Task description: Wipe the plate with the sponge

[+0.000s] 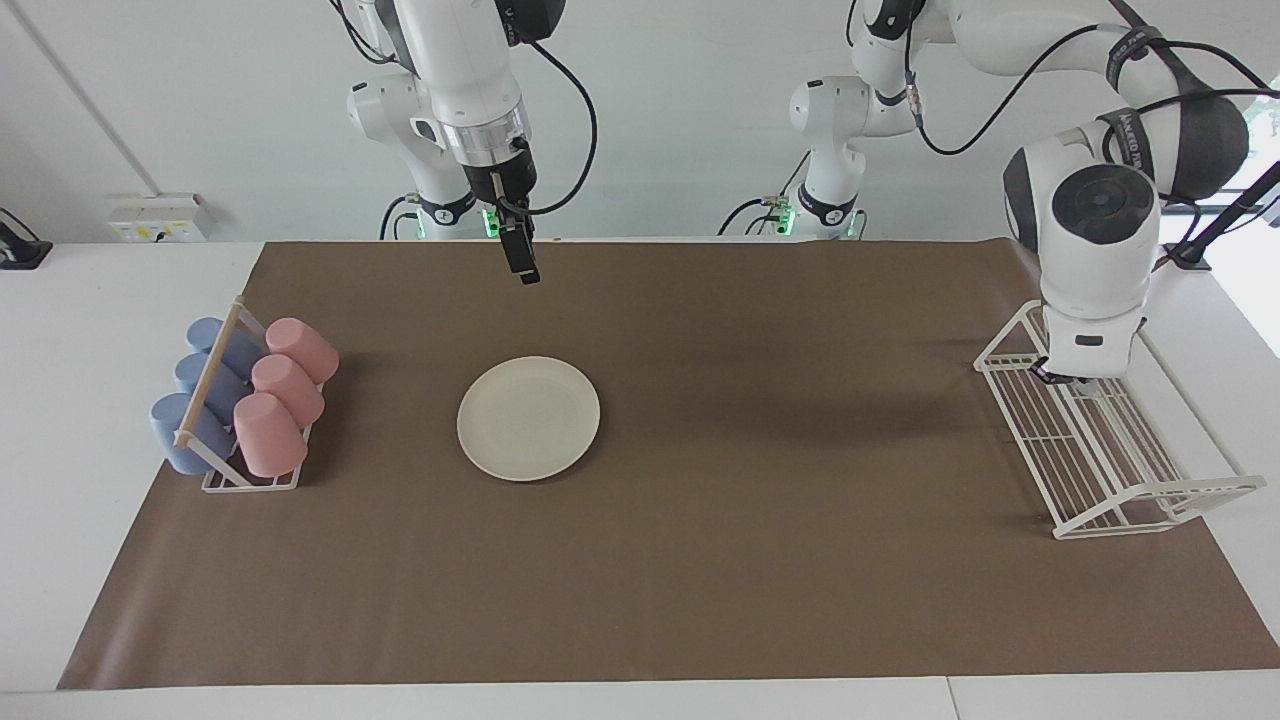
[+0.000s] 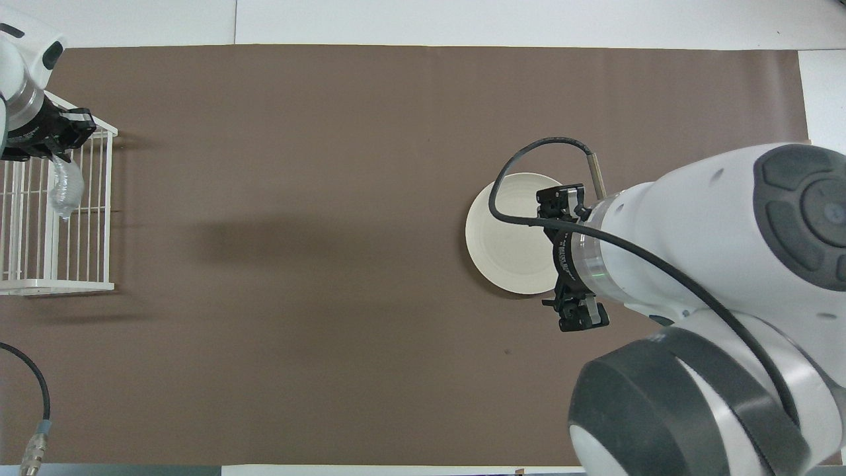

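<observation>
The round cream-white plate [image 1: 528, 417] lies on the brown paper mat [image 1: 700, 560] toward the right arm's end of the table. Beside it, at that end, a small wire stand [image 1: 250, 478] holds pink and blue plastic cups [image 1: 268, 434] lying tilted. At the left arm's end sits the white wire rack [image 1: 1100, 460], with the silvery mesh sponge [image 2: 65, 190] hanging over it.

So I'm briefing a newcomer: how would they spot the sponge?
Find the white wire rack at the left arm's end of the brown mat. Over it hangs the left pincer, shut on the sponge: a small, shiny, silvery-grey crinkled wad, unlike the rack's straight white bars.
</observation>
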